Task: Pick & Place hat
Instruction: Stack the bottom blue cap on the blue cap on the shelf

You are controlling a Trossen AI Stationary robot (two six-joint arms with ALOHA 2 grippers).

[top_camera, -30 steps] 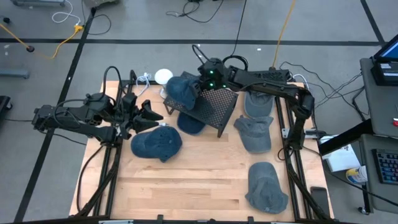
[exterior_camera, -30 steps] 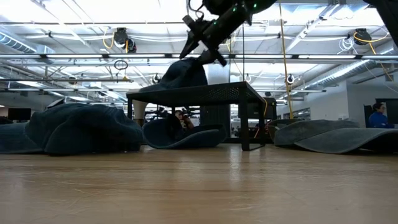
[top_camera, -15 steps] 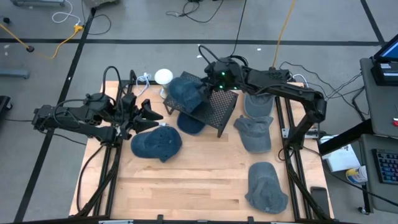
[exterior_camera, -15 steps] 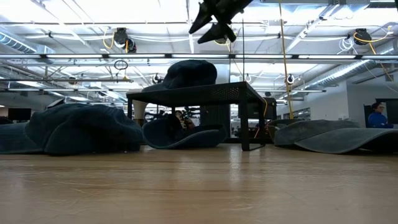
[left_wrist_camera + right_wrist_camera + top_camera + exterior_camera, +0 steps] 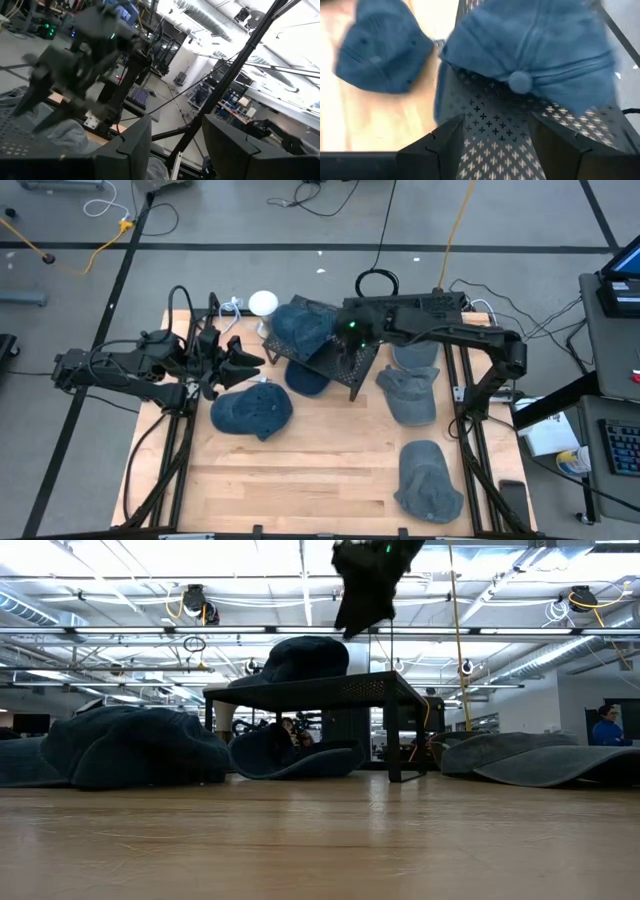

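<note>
I am holding my right gripper (image 5: 341, 358) above the rack (image 5: 345, 355), fingers (image 5: 445, 137) spread and pinching nothing. Just past them the hat (image 5: 535, 52) is sitting on the rack's perforated top, at its far end. Another cap (image 5: 251, 410) is lying on the table (image 5: 300, 480) beyond. My left gripper (image 5: 235, 361) is waiting further off by the table's left edge, fingers parted and empty.
</note>
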